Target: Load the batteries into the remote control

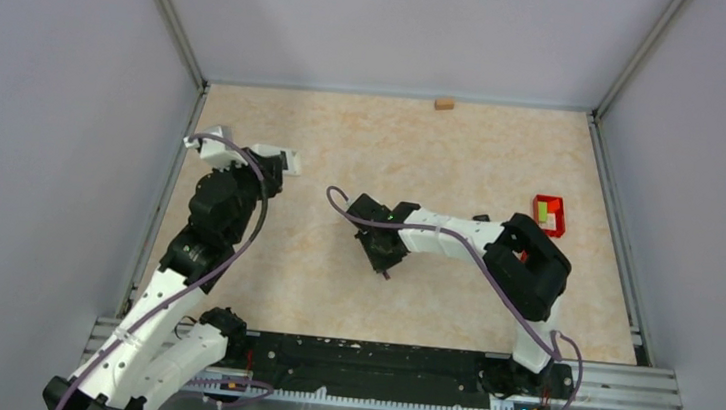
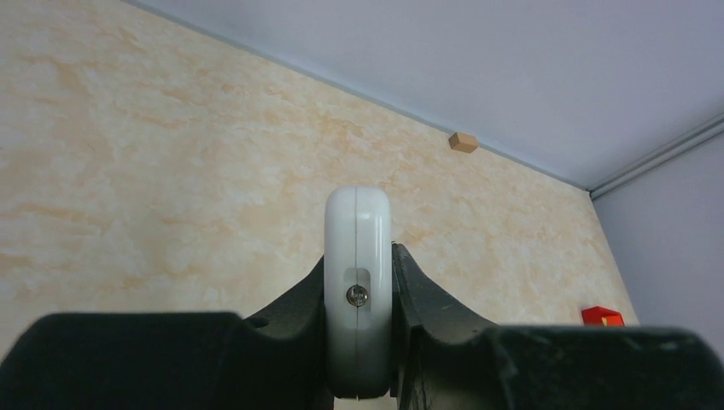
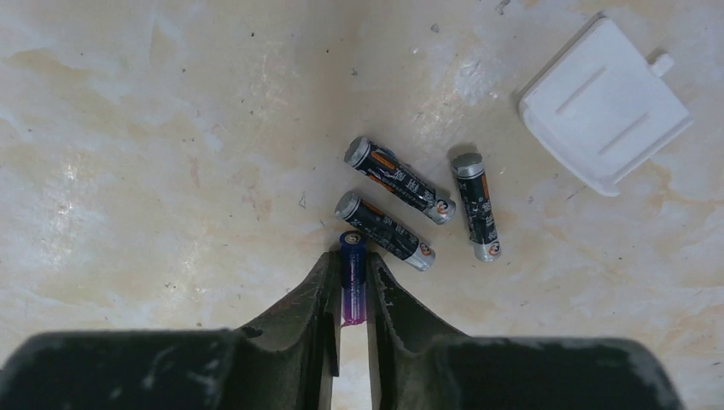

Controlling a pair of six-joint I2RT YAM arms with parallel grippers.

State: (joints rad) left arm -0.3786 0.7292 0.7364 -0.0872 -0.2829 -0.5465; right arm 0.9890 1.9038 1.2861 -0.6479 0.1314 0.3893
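Beige marbled table (image 1: 345,143), enclosed by pale grey walls (image 1: 49,84) on three sides.

Left arm: raised at the left side of the table. The left gripper (image 2: 359,256) is clenched on a white remote (image 2: 359,222). In the wrist view the remote stands edge-on between the fingers (image 2: 299,299), its rounded end projecting beyond the tips and one screw showing on the narrow edge. It is held clear of the surface.

Right arm: reaching in over the middle of the table. The right gripper (image 3: 353,256) is closed on a purple battery (image 3: 353,282), one finger pressed to each long side, with the battery's blue end just past the tips. Whether this battery is lifted or resting on the table cannot be told.

Three dark batteries (image 3: 384,231) lie flat on the table just beyond the right gripper's tips. Two lie side by side at a slant; the third lies just to their right, nearly in line with the fingers. None touches the gripper.

A white cover (image 3: 604,107) lies flat, beyond and to the right of the batteries, apart from them.

Red tray (image 1: 549,215) near the right edge, contents unclear. Small tan block (image 1: 443,103) at the far edge.
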